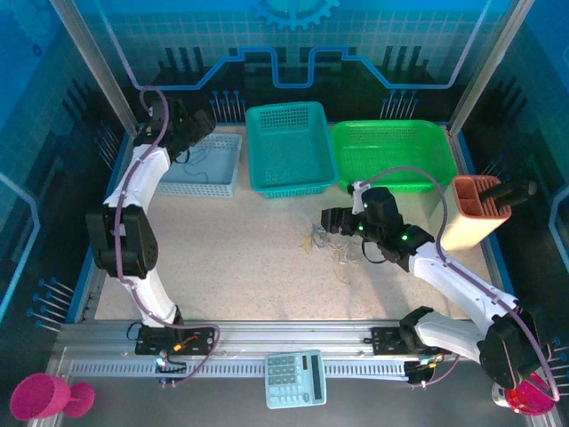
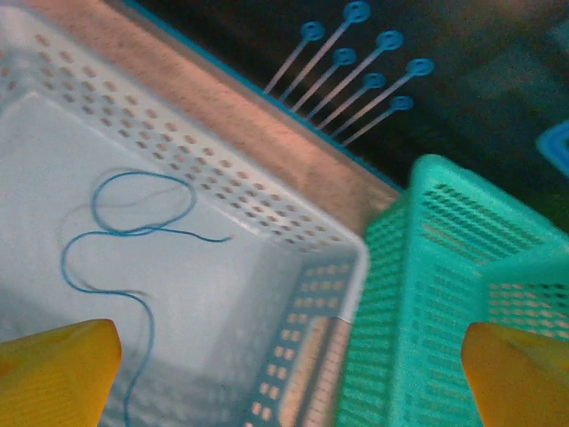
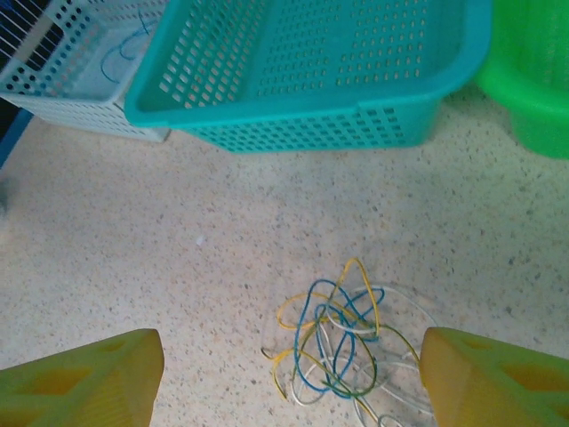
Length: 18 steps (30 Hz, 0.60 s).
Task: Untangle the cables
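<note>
the tangle of thin yellow, blue and white cables (image 3: pixel 342 342) lies on the speckled tabletop (image 3: pixel 222 231), between the right gripper's (image 3: pixel 289 374) widely spread yellow fingers and a touch toward 3 o'clock of their midline. its jaws hold nothing. from above, the roundish clump sits just beside that gripper, at its 6 o'clock. the left gripper (image 2: pixel 289 378), likewise wide open and empty, hangs well apart over a pale blue perforated basket (image 2: pixel 231 191) holding one loose blue cable (image 2: pixel 151 232), so the right arm is judged nearer.

Left tool (image 2: pixel 284 374) and right tool (image 3: pixel 289 382) gape (arms extended).
</note>
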### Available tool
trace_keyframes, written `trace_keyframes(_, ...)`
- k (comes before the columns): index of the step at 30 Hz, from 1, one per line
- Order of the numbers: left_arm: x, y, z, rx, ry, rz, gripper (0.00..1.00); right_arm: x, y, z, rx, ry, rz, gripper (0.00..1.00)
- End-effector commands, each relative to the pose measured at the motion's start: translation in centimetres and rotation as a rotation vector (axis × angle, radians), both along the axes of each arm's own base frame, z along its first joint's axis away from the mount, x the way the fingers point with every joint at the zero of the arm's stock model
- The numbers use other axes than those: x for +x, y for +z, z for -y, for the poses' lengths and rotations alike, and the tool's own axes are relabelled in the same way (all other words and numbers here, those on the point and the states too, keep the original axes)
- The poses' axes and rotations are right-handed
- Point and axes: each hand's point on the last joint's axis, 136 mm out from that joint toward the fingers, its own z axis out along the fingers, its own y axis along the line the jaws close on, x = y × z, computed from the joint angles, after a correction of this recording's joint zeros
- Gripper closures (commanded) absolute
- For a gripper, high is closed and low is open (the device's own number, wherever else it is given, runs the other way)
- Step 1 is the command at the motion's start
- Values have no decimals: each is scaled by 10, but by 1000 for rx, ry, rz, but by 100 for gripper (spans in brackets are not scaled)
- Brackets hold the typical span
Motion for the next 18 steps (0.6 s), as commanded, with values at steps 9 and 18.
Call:
trace_keyframes(9,-63,25,117,-139,-344,63,1,14,72,-1,43,21,124,66)
trace_keyframes(18,-114,12,165,-183,-490,101,1,24,111,-8,86,45,180,100)
